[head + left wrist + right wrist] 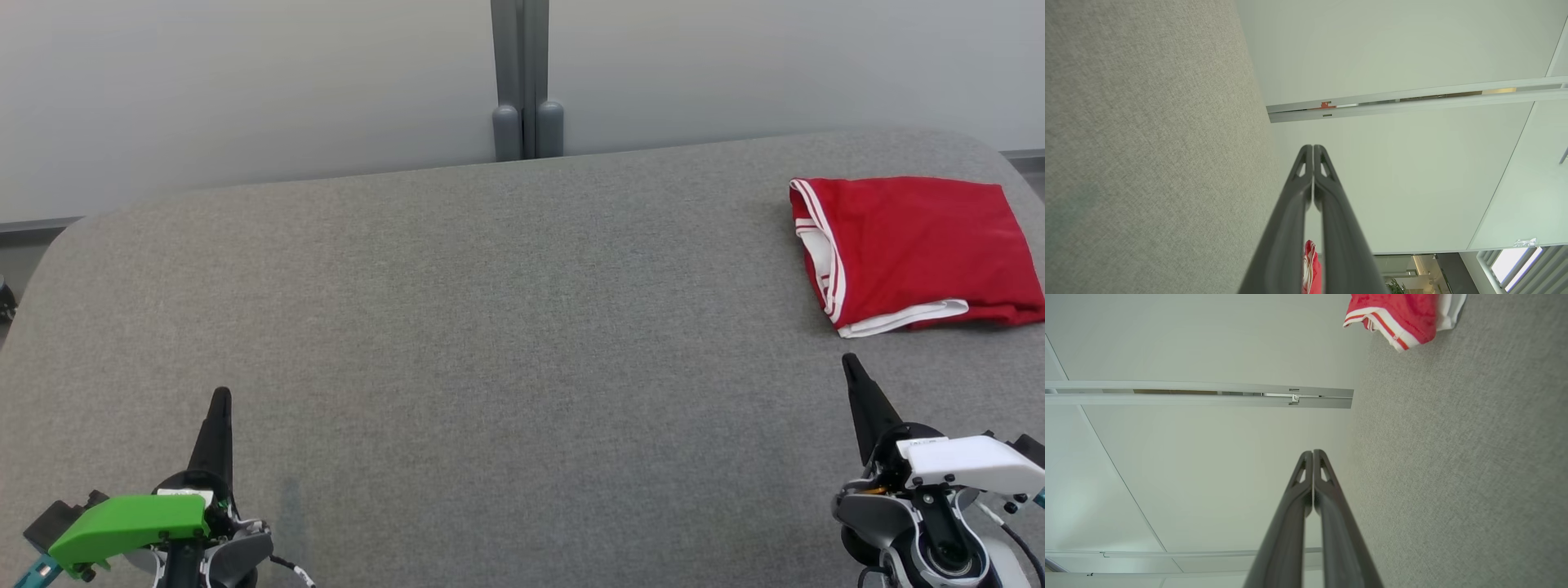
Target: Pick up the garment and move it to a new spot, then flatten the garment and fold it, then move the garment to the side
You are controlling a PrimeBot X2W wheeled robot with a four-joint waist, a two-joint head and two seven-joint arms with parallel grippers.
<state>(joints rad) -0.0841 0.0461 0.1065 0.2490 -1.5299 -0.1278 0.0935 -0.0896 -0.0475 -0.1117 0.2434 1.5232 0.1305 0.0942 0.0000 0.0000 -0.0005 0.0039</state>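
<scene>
**A:** Head view, closest stuff first. The left gripper (220, 396) and right gripper (851, 363) sit at the bottom, both with jaws pinched fully together and holding nothing. The red garment (914, 249) lies folded on the grey table (490, 327), near the right jaws, ahead of them and a touch outboard. It's well apart from the left ones. What worries you?

**B:** It's parked close to the table's right edge. If the right arm goes in with its tips closed like that, I reckon it just pokes the cloth. That could shove it out of its fold, or off the side.

**A:** Left wrist view: jaws meet at the tips, with table to the left of them. A sliver of red garment (1310, 265) peeks through the slit lower down between the fingers, way beyond them.

**B:** So the left arm has a long reach across. My guess is a low sweep drags the fabric and bunches it.

**A:** Right wrist view: jaws closed here too. The garment (1396, 310) is ahead of the tips and off to their right, white striped hem facing them.

**B:** That hem's the trap, imo. Pinch only the top layer there and the whole fold probably peels open on the lift.
</scene>
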